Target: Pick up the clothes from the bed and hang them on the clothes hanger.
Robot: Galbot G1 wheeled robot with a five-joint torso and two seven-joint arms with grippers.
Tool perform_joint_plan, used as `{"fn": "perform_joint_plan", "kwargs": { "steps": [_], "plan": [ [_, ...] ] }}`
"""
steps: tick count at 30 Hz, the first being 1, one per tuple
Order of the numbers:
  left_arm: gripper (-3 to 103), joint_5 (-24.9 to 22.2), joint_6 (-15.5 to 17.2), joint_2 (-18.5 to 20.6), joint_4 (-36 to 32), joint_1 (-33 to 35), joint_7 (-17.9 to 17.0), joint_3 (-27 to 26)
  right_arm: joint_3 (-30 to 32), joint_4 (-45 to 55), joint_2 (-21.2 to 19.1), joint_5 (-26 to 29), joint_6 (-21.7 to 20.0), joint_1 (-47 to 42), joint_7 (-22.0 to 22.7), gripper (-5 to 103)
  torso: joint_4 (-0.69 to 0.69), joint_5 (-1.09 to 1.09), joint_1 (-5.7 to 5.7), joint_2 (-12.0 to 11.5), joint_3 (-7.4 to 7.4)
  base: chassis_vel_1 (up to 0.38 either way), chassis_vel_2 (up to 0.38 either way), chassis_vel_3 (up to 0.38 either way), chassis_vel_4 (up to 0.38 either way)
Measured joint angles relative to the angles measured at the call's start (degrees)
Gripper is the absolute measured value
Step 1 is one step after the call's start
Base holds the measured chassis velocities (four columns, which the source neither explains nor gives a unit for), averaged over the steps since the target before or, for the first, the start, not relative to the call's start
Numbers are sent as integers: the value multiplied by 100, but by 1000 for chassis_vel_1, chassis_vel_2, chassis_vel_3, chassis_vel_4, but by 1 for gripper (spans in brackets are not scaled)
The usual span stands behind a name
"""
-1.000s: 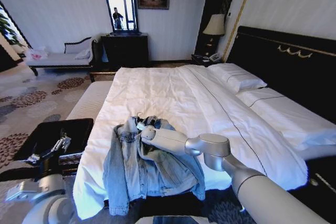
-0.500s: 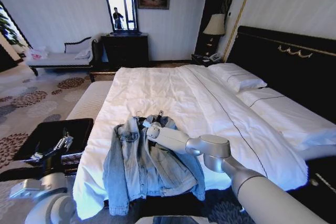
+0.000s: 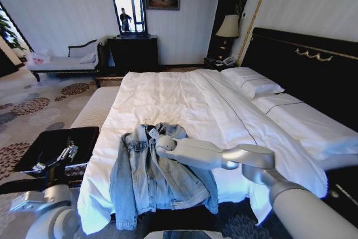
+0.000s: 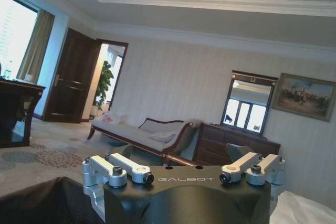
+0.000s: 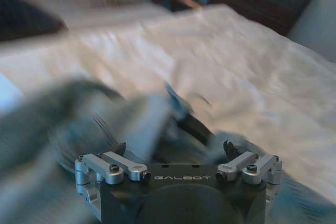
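Observation:
The light blue denim jacket, the clothes point(image 3: 151, 180), lies crumpled on the near corner of the white bed point(image 3: 184, 96), with one sleeve hanging over the edge. My right gripper point(image 3: 161, 143) hovers at its collar, reaching in from the right. In the right wrist view the gripper point(image 5: 175, 148) is open just above blurred denim point(image 5: 63, 114), with a dark bar point(image 5: 191, 124) ahead of it. A thin wire hook of the clothes hanger point(image 3: 146, 121) pokes out by the collar. My left gripper point(image 3: 66, 154) point(image 4: 178, 153) is parked low at the left, open and holding nothing.
A black low table point(image 3: 56, 141) stands left of the bed beside a pale bench point(image 3: 98, 107). The black headboard point(image 3: 302, 60) and pillows point(image 3: 254, 85) are on the right. A chaise longue point(image 3: 64, 62), a dark dresser point(image 3: 133, 53) and a lamp point(image 3: 228, 26) line the far wall.
My right arm's elbow has swung out to the right and the forearm has flattened. The gripper has stayed over the jacket's collar, rising and turning. The left arm has hardly moved.

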Motion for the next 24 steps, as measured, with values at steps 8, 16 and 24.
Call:
{"fn": "perform_joint_plan", "kwargs": {
  "steps": [8,16,24],
  "plan": [
    [100,96,65,-8,-92,19,-3,37,98,31,-61,-177,888,-185,-542,100,0,1,1,0,0,0,0,0,0],
    [100,107,79,-17,-123,43,-8,13,71,-143,42,-380,991,-236,-695,100,0,0,0,0,0,-4,18,7,-21],
    [100,113,80,-27,-94,24,-10,15,19,-268,140,-458,991,-232,-725,100,-1,0,-1,0,1,-50,153,39,-156]
  ]
}}
